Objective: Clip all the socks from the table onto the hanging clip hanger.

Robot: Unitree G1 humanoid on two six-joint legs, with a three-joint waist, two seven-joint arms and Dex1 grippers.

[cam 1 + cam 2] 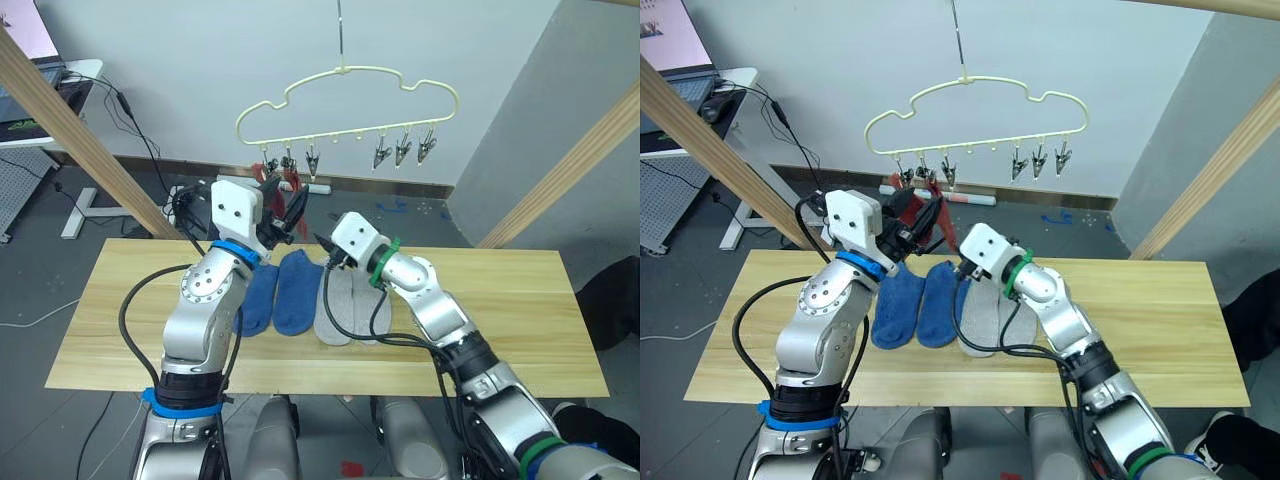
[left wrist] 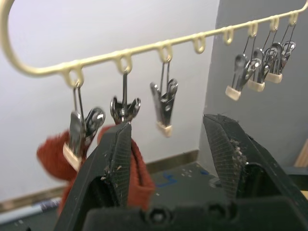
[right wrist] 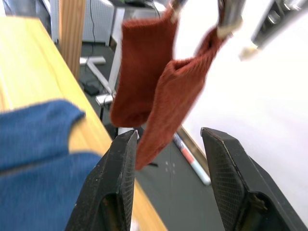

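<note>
Both arms are hovering raised above the light plank wooden bench (image 1: 520, 310), and both sets of jaws are standing partly open and holding nothing. The right gripper (image 3: 168, 159) is pointing at the two rust-red knit ankle socks (image 3: 159, 91), which are hanging just beyond its jaws with their long axes running downward from the clips. Below and behind these jaws, the two blue knit socks (image 1: 275, 292) and two light grey knit socks (image 1: 345, 305) are lying flat, side by side and touching, their long axes running from the robot toward the far edge. The right gripper looks the nearer arm to the grey pair; the left is nearer the blue.

The left gripper (image 2: 168, 144) is sitting close under the thin pale-yellow wire clip hanger (image 1: 350, 72). A free silver clip (image 2: 163, 103) is hanging straight ahead between its jaws, and one red sock is brushing its near finger (image 2: 113, 159). Further along, three more empty clips (image 2: 260, 67) are dangling. Judging by this, four socks remain to hang.
</note>
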